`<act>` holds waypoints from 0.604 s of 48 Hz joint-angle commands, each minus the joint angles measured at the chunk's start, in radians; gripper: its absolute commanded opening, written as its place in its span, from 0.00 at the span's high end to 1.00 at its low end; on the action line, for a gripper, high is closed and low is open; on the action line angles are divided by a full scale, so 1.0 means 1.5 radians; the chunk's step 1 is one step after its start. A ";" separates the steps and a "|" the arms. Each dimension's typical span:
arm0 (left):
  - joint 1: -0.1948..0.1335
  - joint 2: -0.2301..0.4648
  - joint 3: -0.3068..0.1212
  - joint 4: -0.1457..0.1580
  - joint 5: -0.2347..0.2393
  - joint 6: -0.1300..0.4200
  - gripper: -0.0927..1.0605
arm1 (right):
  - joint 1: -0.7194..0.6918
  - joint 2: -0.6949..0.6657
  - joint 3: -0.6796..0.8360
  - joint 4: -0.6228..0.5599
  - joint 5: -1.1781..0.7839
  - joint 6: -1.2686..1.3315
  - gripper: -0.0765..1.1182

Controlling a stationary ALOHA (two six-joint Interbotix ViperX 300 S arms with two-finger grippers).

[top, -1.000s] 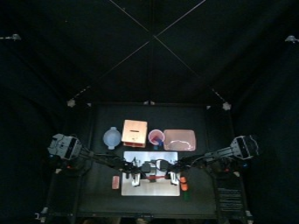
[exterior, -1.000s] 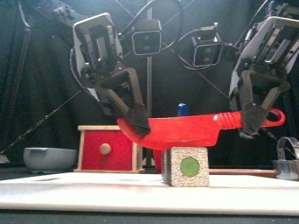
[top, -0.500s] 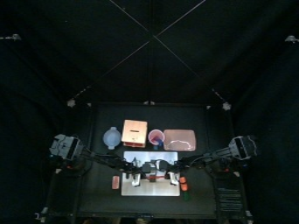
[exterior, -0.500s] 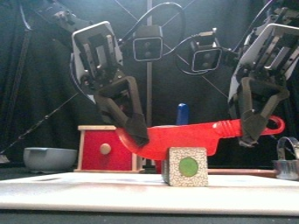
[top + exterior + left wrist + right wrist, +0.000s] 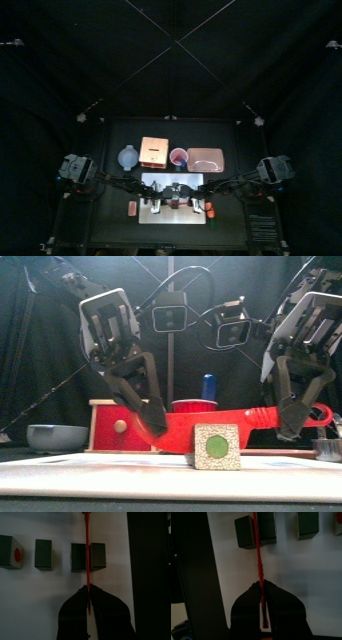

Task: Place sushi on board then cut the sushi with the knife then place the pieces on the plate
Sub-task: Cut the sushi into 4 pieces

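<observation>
Both sets of jaws are clamped on the red knife (image 5: 227, 416) — left gripper (image 5: 151, 424) at the blade end, right gripper (image 5: 294, 421) at the handle — lowered between two sushi blocks (image 5: 217, 446) on the white board (image 5: 80, 471). The wooden box (image 5: 118, 426), bowl (image 5: 54, 436), red cup (image 5: 194, 406) and pink tray (image 5: 205, 158) stand behind.

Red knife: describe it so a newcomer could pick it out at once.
Find the white board at the table's front. Above it the left end effector and right end effector grip one long red knife down between two sushi pieces. The blue knife behind stands upright in a cup; this one runs sideways, held at both ends.
</observation>
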 commanded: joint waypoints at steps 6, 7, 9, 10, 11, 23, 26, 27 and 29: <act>-0.003 -0.004 -0.013 -0.007 0.000 -0.001 0.57 | 0.010 -0.001 -0.017 0.011 0.000 0.002 0.63; -0.003 -0.004 -0.013 -0.008 -0.001 -0.001 0.57 | 0.011 0.000 -0.017 0.012 0.000 0.002 0.63; -0.003 -0.004 -0.014 -0.010 -0.001 -0.001 0.57 | 0.014 -0.001 -0.019 0.013 0.000 0.002 0.63; -0.004 -0.004 -0.015 -0.010 -0.001 -0.001 0.57 | 0.015 -0.001 -0.019 0.015 0.001 0.002 0.63; -0.005 -0.004 -0.015 -0.011 -0.001 -0.001 0.57 | 0.017 -0.001 -0.020 0.017 0.000 0.002 0.63; -0.024 -0.008 -0.016 -0.025 -0.003 -0.001 0.57 | 0.041 -0.001 -0.022 0.049 0.001 0.003 0.63; -0.025 -0.009 -0.016 -0.027 -0.003 -0.002 0.57 | 0.044 -0.001 -0.022 0.054 0.001 0.003 0.63; -0.026 -0.009 -0.016 -0.029 -0.003 -0.002 0.57 | 0.045 -0.001 -0.022 0.055 0.001 0.003 0.63; -0.027 -0.009 -0.016 -0.031 -0.003 -0.002 0.57 | 0.047 0.000 -0.022 0.058 0.001 0.003 0.63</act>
